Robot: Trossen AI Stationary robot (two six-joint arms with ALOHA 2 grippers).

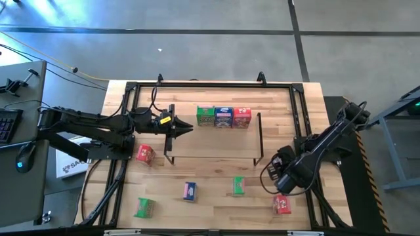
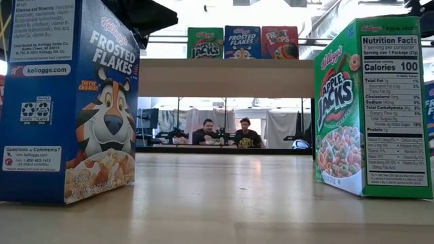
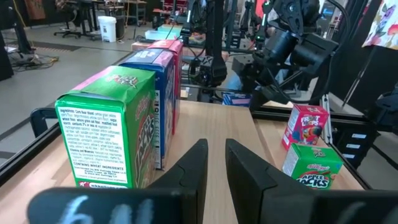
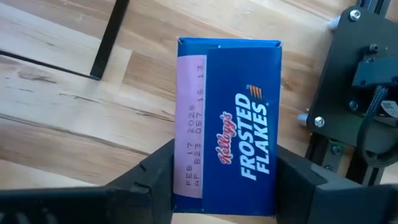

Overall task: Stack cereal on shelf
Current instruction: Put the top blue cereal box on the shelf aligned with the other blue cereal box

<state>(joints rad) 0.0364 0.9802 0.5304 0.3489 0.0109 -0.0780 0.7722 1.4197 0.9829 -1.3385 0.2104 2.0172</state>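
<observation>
Three boxes shelved; a fourth held at the right.

A blue Frosted Flakes cereal box (image 4: pixel 227 124) is pinched by the right gripper (image 4: pixel 225 180) near the table's right edge. Green (image 1: pixel 205 116), blue (image 1: pixel 224 117) and red (image 1: pixel 242 117) boxes are ranged along the black-framed, wood-topped shelf (image 1: pixel 216 141). The left gripper (image 1: pixel 184 128), jaws slightly spread, is held empty at the shelf's left end.

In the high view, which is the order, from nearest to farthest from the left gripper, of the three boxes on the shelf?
From the left gripper, along the shelf:
1. Green box, the row's left end.
2. Blue box, the middle.
3. Red box, the right end.
</observation>
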